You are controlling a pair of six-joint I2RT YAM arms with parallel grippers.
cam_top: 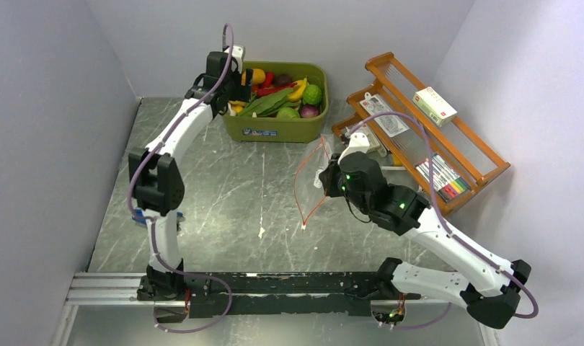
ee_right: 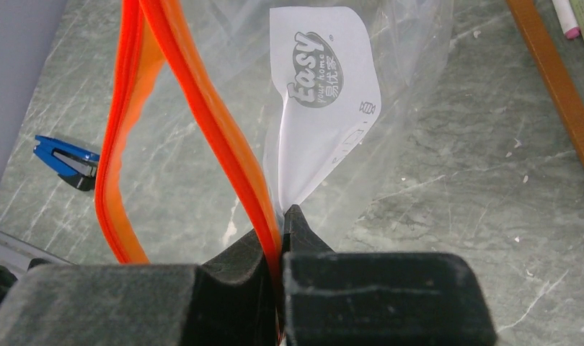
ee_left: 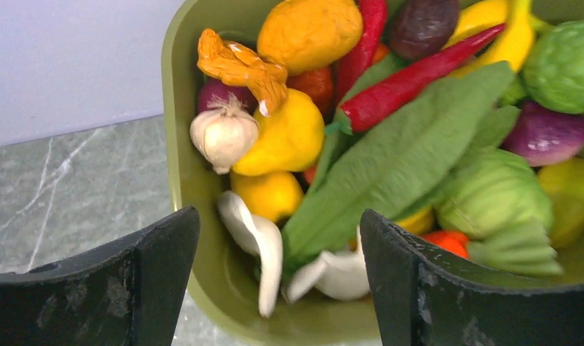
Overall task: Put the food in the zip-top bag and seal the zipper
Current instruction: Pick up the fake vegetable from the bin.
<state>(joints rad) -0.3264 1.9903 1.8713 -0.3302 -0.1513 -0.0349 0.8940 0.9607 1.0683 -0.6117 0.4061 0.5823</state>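
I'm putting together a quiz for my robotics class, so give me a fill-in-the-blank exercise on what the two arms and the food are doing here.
1. The right tool is ____ on the zip-top bag's orange zipper.
2. The left tool hangs open above the olive-green ____.
3. Inside it, a red chili rests against a long green ____.
Missing words: shut; tub; leaf.

Olive-green plastic tub [ee_left: 175,166]: far and right walls cut by frame edges. Round green toy fruit [ee_left: 563,65] clipped at right. Clear plastic zip-top bag [ee_right: 419,108] and red-orange zipper strip [ee_right: 208,122] run off the top edge. White label [ee_right: 325,108]: small print unreadable.
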